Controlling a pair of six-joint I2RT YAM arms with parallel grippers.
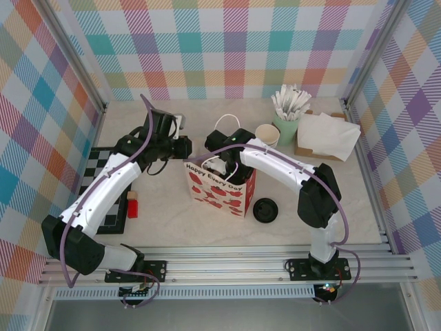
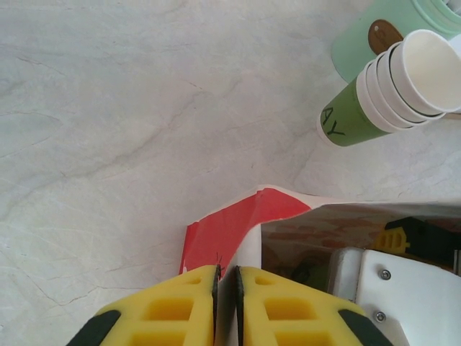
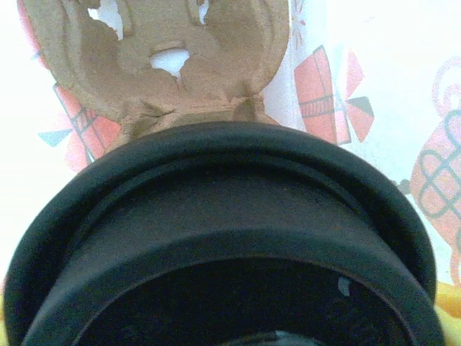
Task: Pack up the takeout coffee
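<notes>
The gift bag (image 1: 220, 194) stands on the tabletop (image 1: 172, 221). The left hand (image 2: 227, 277) is clenched on the bag's rim, apparently to hold its mouth open. The right hand (image 1: 219, 165) reaches inside, where the takeout coffee (image 3: 223, 238) sits; whether it grips cannot be told. Spare cups (image 1: 267, 134) stand beyond.

Left gripper (image 2: 227, 282) was closed, its yellow fingers (image 2: 166, 311) pinching the rim of the bag (image 2: 230, 223). The bag mouth was open, with a white arm housing (image 2: 403, 288) inside. Beyond, a cup stack (image 2: 392, 86) stood on the table (image 2: 108, 144) beside a mint holder (image 2: 364, 43).
</notes>
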